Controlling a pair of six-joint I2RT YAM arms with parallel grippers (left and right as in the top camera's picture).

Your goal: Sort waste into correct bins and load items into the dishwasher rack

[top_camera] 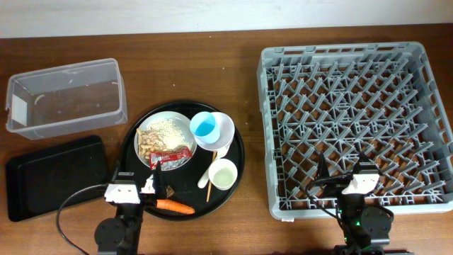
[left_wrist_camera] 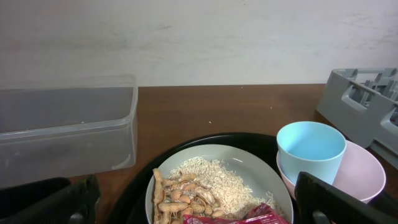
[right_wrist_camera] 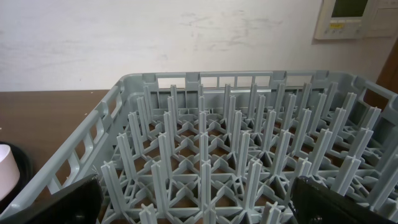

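A black round tray (top_camera: pixel 238 152) holds a white plate (top_camera: pixel 181 122) of rice (left_wrist_camera: pixel 217 177) and peanuts (left_wrist_camera: pixel 183 196), with a red wrapper (top_camera: pixel 172 155) on its near edge. A blue cup (top_camera: pixel 206 126) sits inside a pink bowl (top_camera: pixel 226 127). A white cup (top_camera: pixel 223 173) and a carrot (top_camera: pixel 175 207) lie nearer the front. My left gripper (top_camera: pixel 136 188) is open at the tray's front-left rim, just short of the plate (left_wrist_camera: pixel 261 162), holding nothing. My right gripper (top_camera: pixel 343 176) hangs open over the front edge of the grey rack (top_camera: pixel 265 127), also with nothing in it.
A clear plastic bin (top_camera: pixel 64 95) stands at the back left and a black tray (top_camera: pixel 53 173) in front of it. A white spoon (top_camera: pixel 205 177) and a wooden stick (top_camera: pixel 211 185) lie by the white cup. The rack's upright pegs (right_wrist_camera: pixel 205 149) fill the right wrist view.
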